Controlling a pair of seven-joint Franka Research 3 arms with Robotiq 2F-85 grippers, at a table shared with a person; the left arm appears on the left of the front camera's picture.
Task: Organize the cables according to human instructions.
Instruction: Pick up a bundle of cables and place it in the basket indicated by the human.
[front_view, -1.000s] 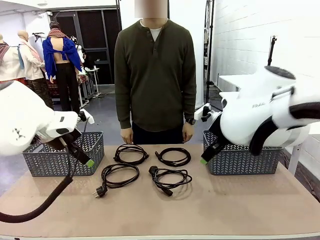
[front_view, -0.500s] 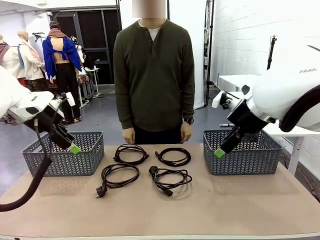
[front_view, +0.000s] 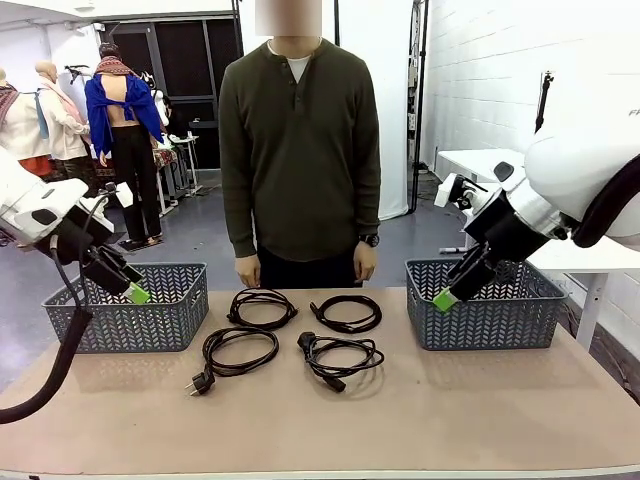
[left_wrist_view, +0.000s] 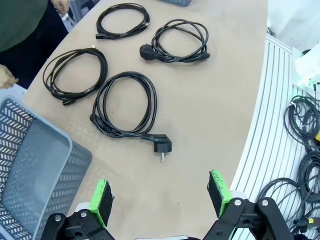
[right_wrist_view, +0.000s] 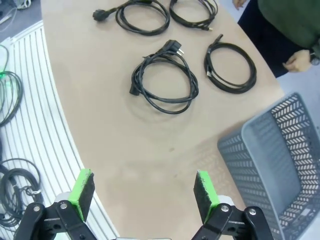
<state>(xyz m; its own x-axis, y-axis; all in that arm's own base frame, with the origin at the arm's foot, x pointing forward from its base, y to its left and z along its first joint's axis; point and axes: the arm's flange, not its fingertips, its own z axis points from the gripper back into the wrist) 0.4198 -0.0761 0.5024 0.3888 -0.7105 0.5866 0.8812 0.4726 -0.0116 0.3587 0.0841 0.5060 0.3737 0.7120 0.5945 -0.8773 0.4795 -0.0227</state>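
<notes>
Four black coiled cables lie mid-table in two rows: back left, back right, front left with a round plug, front right. My left gripper hangs open above the left basket's front, apart from every cable. My right gripper hangs open by the right basket's near corner. The left wrist view has the open left gripper over bare table, with the plugged front-left cable closest. Beyond the open right gripper lies the front-right cable. The human stands at the far edge, hands down.
A grey mesh basket stands at the table's left and another at its right. The near half of the table is bare. Loose cables lie on the floor beyond the table's edge.
Both arms have pulled up and outward: the left gripper went left and up, the right gripper right and up. The person shifted slightly to the left. The cables have not moved.
</notes>
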